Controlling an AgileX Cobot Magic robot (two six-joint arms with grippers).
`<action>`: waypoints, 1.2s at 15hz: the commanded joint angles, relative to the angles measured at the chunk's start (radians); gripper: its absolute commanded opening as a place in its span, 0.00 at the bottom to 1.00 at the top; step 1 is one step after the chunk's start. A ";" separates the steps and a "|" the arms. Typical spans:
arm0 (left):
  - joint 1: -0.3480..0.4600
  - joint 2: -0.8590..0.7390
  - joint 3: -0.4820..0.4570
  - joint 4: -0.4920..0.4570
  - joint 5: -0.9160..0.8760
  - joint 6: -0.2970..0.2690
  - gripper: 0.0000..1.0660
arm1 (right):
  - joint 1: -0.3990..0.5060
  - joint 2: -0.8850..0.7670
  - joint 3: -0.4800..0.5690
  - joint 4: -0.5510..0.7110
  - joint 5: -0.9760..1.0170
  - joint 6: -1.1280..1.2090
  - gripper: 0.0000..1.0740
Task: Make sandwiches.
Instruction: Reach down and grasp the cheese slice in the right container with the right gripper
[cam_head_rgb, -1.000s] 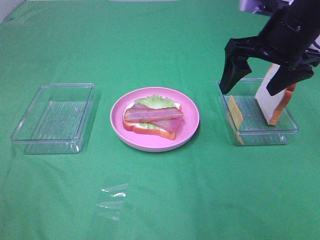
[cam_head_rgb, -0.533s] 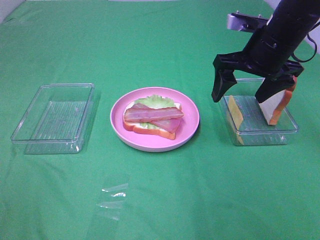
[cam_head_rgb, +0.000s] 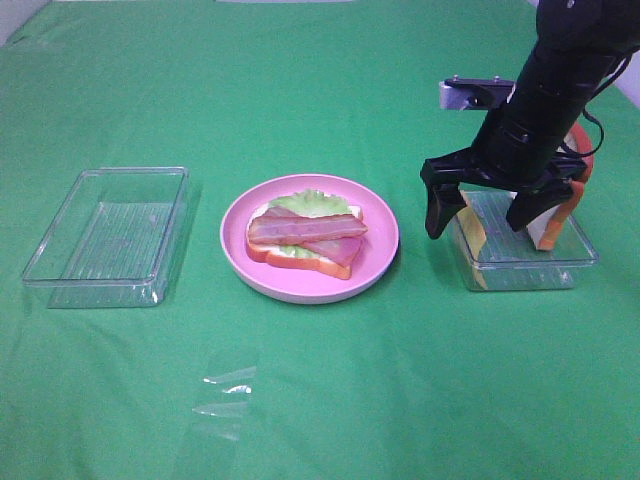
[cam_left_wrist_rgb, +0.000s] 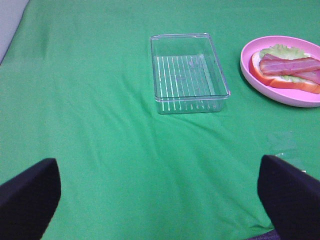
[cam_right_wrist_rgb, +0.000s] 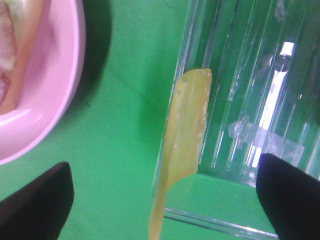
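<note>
Over clear tray (cam_head_rgb: 530, 268), right gripper (cam_head_rgb: 477, 228) jaws wide open, straddling cheese slice (cam_right_wrist_rgb: 186, 135)

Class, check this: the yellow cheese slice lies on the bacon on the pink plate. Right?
No. The cheese slice leans against the wall of the right-hand clear tray, as the right wrist view shows; the bacon on the pink plate is bare.

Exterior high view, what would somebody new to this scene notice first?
The black right gripper draws the eye first. It hangs open over the clear tray on the right, with its fingers on either side of a yellow cheese slice that stands on edge by the tray wall nearest the plate. In the middle, a pink plate holds a half-built sandwich of bread, lettuce and bacon strips on top.
</note>
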 joint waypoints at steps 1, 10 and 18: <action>-0.003 -0.019 0.001 -0.007 -0.011 -0.008 0.94 | 0.001 0.023 -0.003 0.011 -0.010 -0.013 0.87; -0.003 -0.019 0.001 -0.007 -0.011 -0.008 0.94 | 0.001 0.028 -0.003 0.018 -0.025 -0.012 0.45; -0.003 -0.019 0.001 -0.007 -0.011 -0.008 0.94 | 0.001 0.028 -0.003 0.019 -0.027 -0.012 0.29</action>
